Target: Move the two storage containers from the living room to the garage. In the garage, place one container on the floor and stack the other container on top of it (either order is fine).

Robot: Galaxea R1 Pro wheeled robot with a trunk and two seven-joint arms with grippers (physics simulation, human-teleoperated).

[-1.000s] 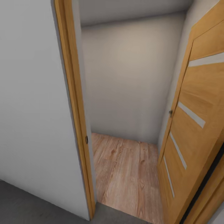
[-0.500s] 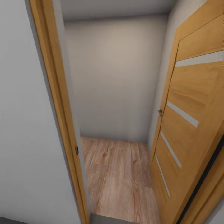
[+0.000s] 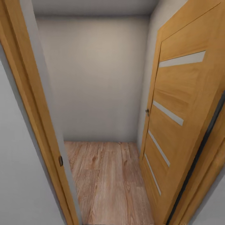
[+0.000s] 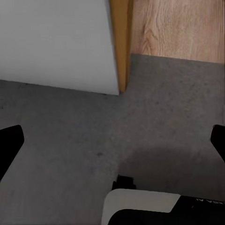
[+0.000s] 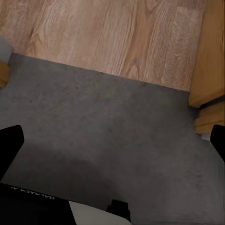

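Note:
The two storage containers are out of view. My left gripper [image 4: 112, 140] hangs open over the dark grey concrete floor [image 4: 154, 122], its black fingertips [image 4: 9, 145] wide apart with nothing between them. Just beyond it are a white wall corner and the foot of a wooden door frame [image 4: 123, 47]. My right gripper [image 5: 112, 143] is also open and empty above the same concrete floor [image 5: 117, 126], close to the line where light wood planks [image 5: 117, 33] begin.
In the head view I face a narrow doorway. The wooden door frame [image 3: 34, 118] stands at the left and an open wooden door [image 3: 178, 125] with pale stripes at the right. Past them, wood plank flooring [image 3: 106, 178] runs to a plain white wall [image 3: 97, 78].
The head camera has moved forward into the doorway. The frame and door now sit further left in the picture, and the grey floor strip has left its bottom edge.

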